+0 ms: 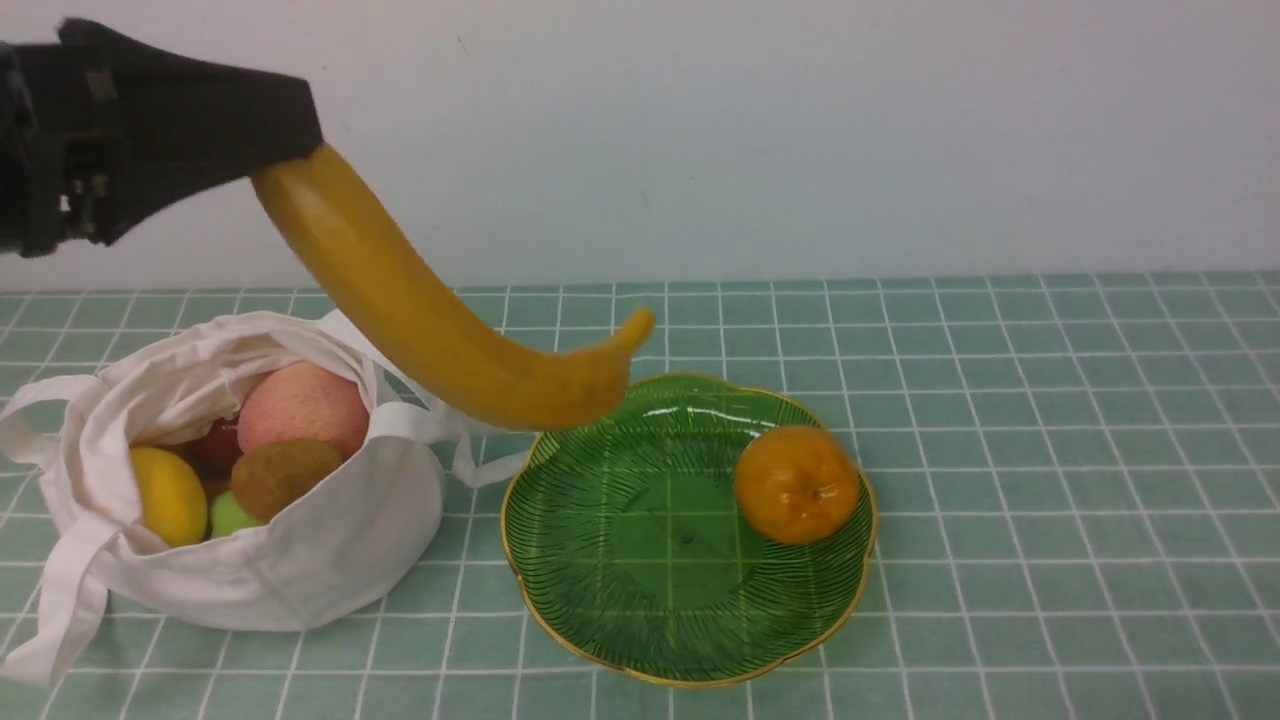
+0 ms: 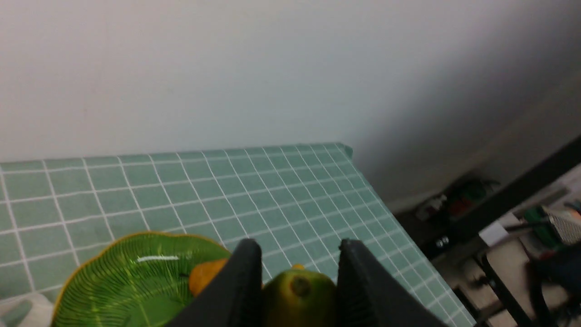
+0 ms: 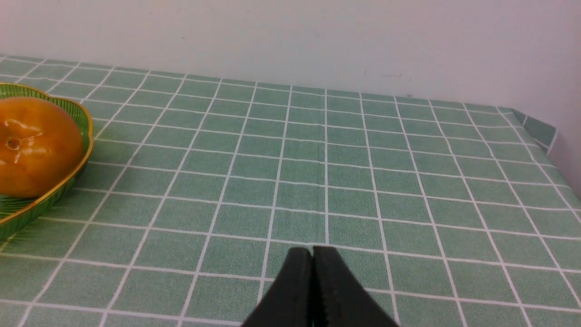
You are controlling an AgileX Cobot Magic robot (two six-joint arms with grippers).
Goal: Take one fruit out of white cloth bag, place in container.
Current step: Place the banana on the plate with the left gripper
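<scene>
The left claw (image 1: pixel 288 138) is clamped on one end of the banana (image 1: pixel 420 320), holding it in the air above the white cloth bag (image 1: pixel 300 570) with its free tip over the green dish (image 1: pixel 620 570), while the right claw (image 3: pixel 312 258) is closed on nothing over the table (image 3: pixel 408 181).

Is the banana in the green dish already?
No, the left tool holds the banana in the air; only an orange sits in the dish.

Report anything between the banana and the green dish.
Nothing visible. The long curved yellow banana, in the left gripper, hangs near the scalloped green glass dish's rim; the round orange occupies its right side.
</scene>
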